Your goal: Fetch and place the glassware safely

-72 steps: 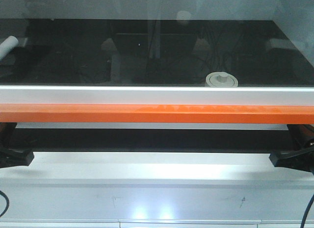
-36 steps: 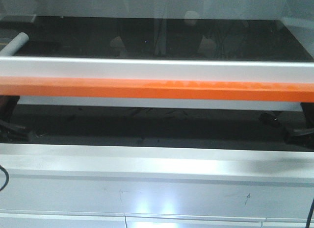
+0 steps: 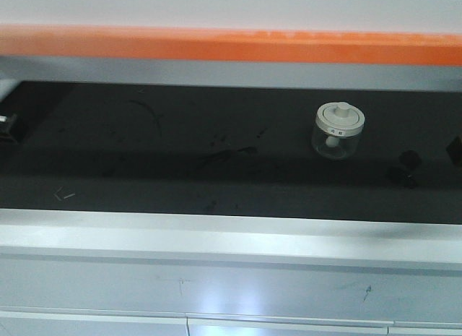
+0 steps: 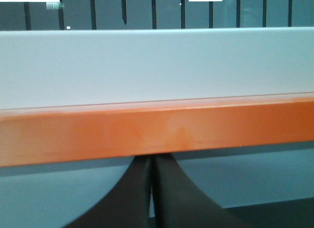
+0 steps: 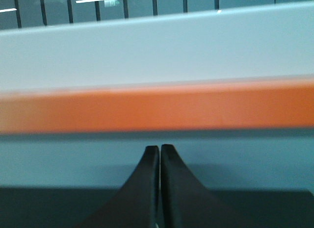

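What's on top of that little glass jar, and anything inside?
A round off-white lid with a central knob sits on the glass jar. Through the glass a pale blob shows; contents or lid underside, unclear.

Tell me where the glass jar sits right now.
In the front-facing view, the glass jar stands upright on the dark shelf, right of centre, below the orange rail. Neither wrist view shows it.

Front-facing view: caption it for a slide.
Lidded glass jar stands upright on the dark shelf, right of centre, beneath an orange rail.
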Available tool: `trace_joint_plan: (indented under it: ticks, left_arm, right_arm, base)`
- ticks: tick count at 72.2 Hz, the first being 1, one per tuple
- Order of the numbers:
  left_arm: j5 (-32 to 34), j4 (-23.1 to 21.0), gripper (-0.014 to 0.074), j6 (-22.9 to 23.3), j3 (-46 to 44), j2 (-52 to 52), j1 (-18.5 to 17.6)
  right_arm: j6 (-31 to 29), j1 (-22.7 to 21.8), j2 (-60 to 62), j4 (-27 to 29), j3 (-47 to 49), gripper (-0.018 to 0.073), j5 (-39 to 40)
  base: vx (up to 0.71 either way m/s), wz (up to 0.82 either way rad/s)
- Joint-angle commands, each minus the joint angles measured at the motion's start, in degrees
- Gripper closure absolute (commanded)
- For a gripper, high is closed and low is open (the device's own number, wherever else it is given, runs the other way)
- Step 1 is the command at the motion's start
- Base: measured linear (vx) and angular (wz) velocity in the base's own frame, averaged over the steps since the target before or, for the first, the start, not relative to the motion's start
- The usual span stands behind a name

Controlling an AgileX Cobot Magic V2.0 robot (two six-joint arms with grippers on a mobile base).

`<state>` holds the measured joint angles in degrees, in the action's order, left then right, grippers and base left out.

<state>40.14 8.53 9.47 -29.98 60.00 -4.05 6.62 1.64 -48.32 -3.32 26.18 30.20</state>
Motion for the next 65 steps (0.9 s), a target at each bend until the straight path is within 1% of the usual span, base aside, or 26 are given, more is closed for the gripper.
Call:
trace_joint_plan:
  ticks: [1, 10, 19, 29, 31, 36, 42, 49, 52, 60, 65]
  left_arm:
    - [1.3, -0.7, 0.0603, 0.7, -2.1, -1.6, -0.3]
    - [-1.9, -0.6, 0.0603, 0.6, -2.1, -3.1, -1.0]
    - [-5.7, -0.7, 0.0603, 0.7, -2.1, -5.2, -1.7]
    - [-11.7, -0.7, 0.0603, 0.8, -2.1, -8.6, -3.9]
    - [-13.4, -0.7, 0.0603, 1.0, -2.1, -9.2, -4.4]
    - [-18.1, -0.7, 0.0603, 2.7, -2.1, -11.6, -5.4]
    - [-23.1, -0.7, 0.0603, 4.4, -1.8, -15.2, -6.0]
    - [-23.2, -0.6, 0.0603, 4.7, 1.8, -21.5, -6.9]
    - [-22.9, -0.6, 0.0603, 4.7, 4.0, -24.5, -7.3]
    - [-22.9, -0.6, 0.0603, 4.8, 10.8, -30.9, -7.7]
    - [-22.9, -0.6, 0.0603, 4.8, 13.5, -34.1, -7.7]
  right_arm:
    - [-1.6, -0.1, 2.1, -0.4, 2.0, 0.056, 2.0]
    - [-1.7, -0.1, 4.2, -0.4, 2.0, 0.056, 0.0]
    - [-1.7, -0.1, 7.0, -0.6, 2.0, 0.056, -3.6]
    - [-1.6, -0.1, 11.5, -2.8, 2.0, 0.056, -10.6]
    - [-1.6, -0.1, 12.9, -2.9, 2.0, 0.056, -13.1]
    - [-0.8, -0.1, 15.4, -2.8, 2.0, 0.056, -17.8]
    - [1.9, -0.1, 18.7, -2.8, 2.0, 0.056, -24.6]
    - [2.9, -0.1, 22.7, -2.8, 2.0, 0.056, -33.0]
    - [2.6, -0.1, 23.9, -2.9, 1.9, 0.056, -35.3]
    - [0.0, -0.1, 26.8, -2.8, 1.7, 0.056, -39.2]
    - [-1.2, -0.1, 28.6, -2.6, 0.1, 0.056, -39.0]
  base:
    - [0.0, 0.0]
    - [0.0, 0.0]
    - [0.0, 0.0]
    - [0.0, 0.0]
    - [0.0, 0.0]
    - [0.0, 0.0]
    - [0.0, 0.0]
    - [0.0, 0.0]
    - [0.0, 0.0]
    - [0.0, 0.0]
    - [0.0, 0.0]
